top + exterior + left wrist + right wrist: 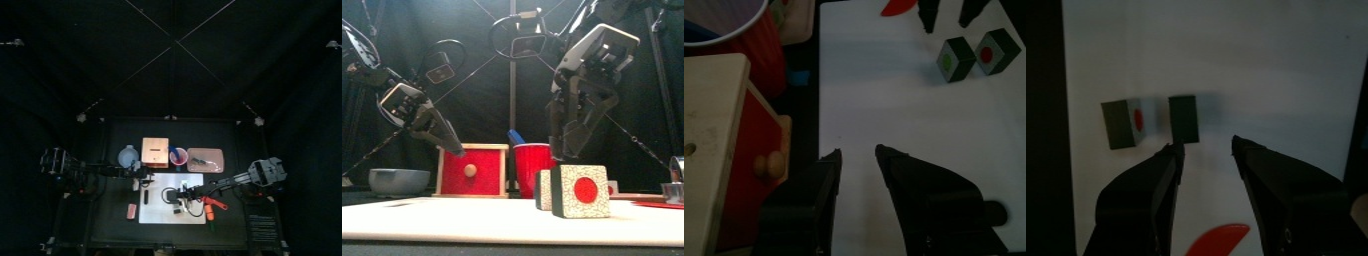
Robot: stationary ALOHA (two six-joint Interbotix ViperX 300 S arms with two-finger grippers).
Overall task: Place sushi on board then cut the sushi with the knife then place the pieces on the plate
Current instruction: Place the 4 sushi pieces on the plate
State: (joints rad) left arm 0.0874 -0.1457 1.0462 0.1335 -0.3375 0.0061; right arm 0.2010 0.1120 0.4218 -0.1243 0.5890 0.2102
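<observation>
A small black table stands inside black curtains, with a white board laid along its front. Behind the board sit a blue-grey bowl, a wooden box with a red drawer front, a red cup holding a blue knife, and a pink tray. A red knife lies on the right side of the board.

The sushi stands on the board near its middle as two separate dark green blocks. The nearer one shows a speckled white face with a round red centre. The second block stands just beside and behind it, with a narrow gap between them.

The right gripper hangs over the two blocks, its jaws parted and holding nothing, clear of both. The left gripper hovers above bare board in front of the box, well apart from the sushi. Its jaws are a little open and empty.
</observation>
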